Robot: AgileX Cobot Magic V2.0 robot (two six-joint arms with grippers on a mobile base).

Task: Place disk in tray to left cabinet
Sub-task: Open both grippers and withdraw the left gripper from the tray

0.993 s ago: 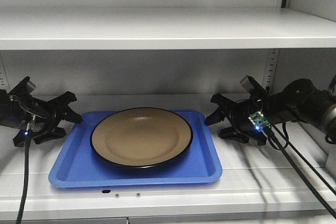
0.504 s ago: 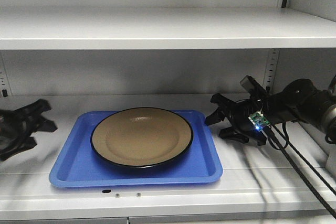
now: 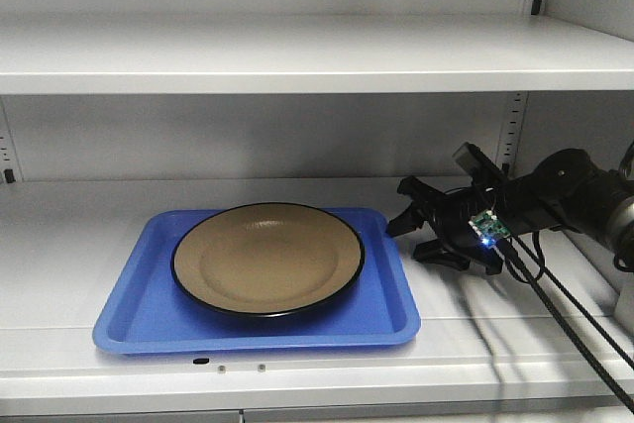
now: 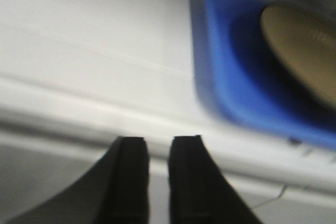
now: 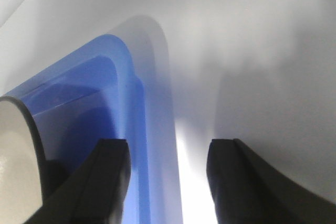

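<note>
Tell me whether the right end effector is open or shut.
Open. The right end effector holds nothing; its fingers are spread apart beside the tray.

The disk (image 3: 267, 259), a glossy tan plate with a thin black rim, lies flat in the middle of the tray (image 3: 387, 318), a bright blue rectangle with rounded corners and a low rim. The tray rests on a wide white shelf of the left cabinet (image 3: 297, 52). Its right edge lies just beside the right gripper's fingers (image 3: 408, 207), not touching them.
</note>
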